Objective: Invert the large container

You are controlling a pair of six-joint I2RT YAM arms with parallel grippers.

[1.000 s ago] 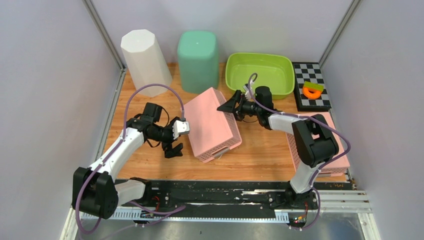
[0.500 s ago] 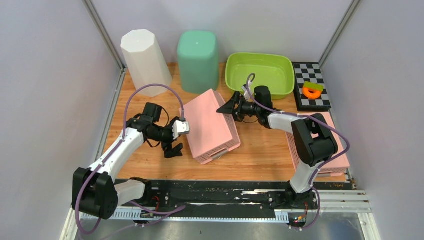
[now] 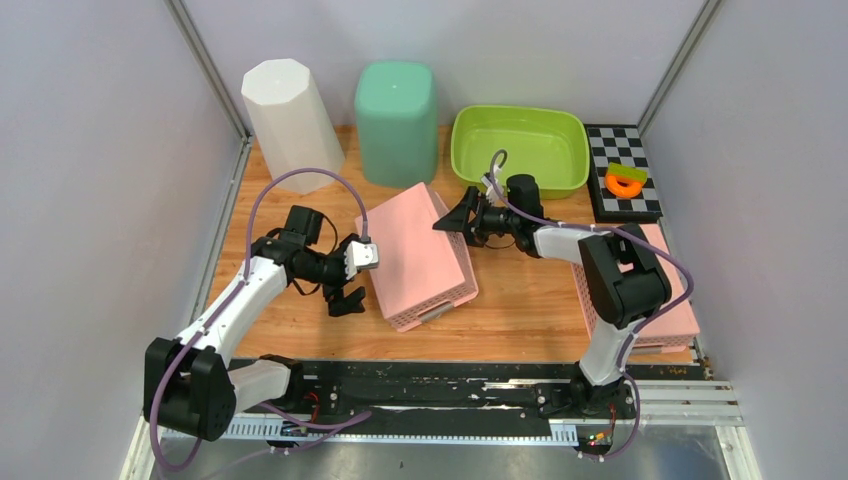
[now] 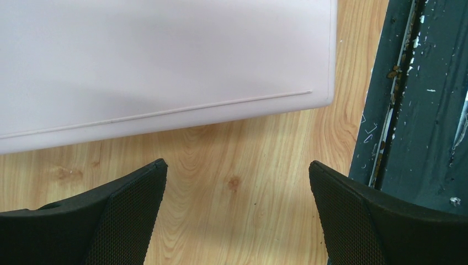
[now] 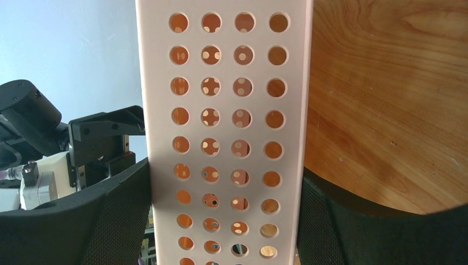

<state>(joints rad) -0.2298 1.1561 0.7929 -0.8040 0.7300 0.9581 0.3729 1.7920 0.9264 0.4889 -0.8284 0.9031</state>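
Nearest, leave the left claw (image 3: 356, 277) released and empty, hovering over the wooden table (image 3: 520, 300) just beside the left side of the large pink perforated plastic basket (image 3: 415, 255). Note that basket mid-table, smooth base already up (apparently not quite flat yet). Farther back, work from the right claw (image 3: 453, 214), clamped on the holed far-right wall. Lower gently until level on the rim, then release; avoid shoving toward the lime-green plastic basin (image 3: 518, 145) behind.

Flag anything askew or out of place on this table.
The pink basket lies bottom up and skewed diagonally on the table, with its perforated side wall clamped in the right gripper. Nothing looks spilled or damaged.
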